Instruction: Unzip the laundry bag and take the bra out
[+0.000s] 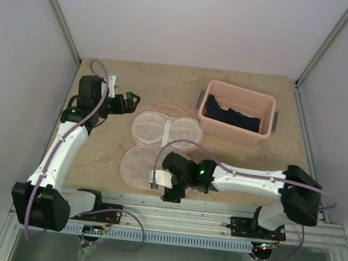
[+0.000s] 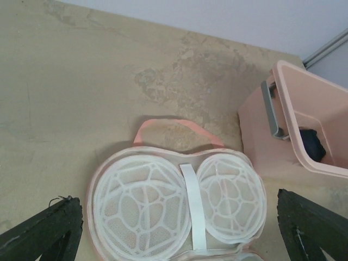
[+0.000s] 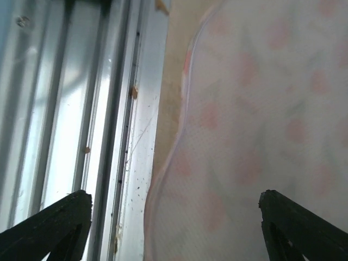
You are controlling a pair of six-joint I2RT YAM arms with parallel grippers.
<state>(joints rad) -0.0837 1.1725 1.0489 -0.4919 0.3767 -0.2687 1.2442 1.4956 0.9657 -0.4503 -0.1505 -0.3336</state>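
Soft two-lobed pale pink-cream laundry bag (image 1: pixel 164 131) w/ small orange-red print lies unzipped & spread flat on the tan mottled counter (image 1: pixel 252 160), roughly mid-counter. Its far half shows two white ribbed mesh domes (image 2: pixel 144 204) w/ a white strap running btwn them. The near half is a printed fabric flap (image 1: pixel 140 164) laid toward the arms. A pink loop handle (image 2: pixel 176 126) sticks out at the bag's far edge.

Dark navy-blue bra (image 1: pixel 228 116) isn't in the bag: it's bunched inside the rigid pink plastic tub (image 1: pixel 240 91), which stands just beside the bag on its right. The tub has grey side handles (image 2: pixel 270 109).

Left end effector (image 1: pixel 130 100) hangs over the counter at the bag's far-left corner, fingers (image 2: pixel 49 231) spread wide, holding nothing. The left wrist view looks down on the domes btwn them.

Right end effector (image 1: pixel 158 179) sits low at the flap's near edge, close to the aluminium rail (image 1: pixel 215 211) along the counter's near side. Its fingers (image 3: pixel 54 223) are apart too, nothing gripped, w/ printed fabric filling the right of that view. Can't tell whether it touches the flap
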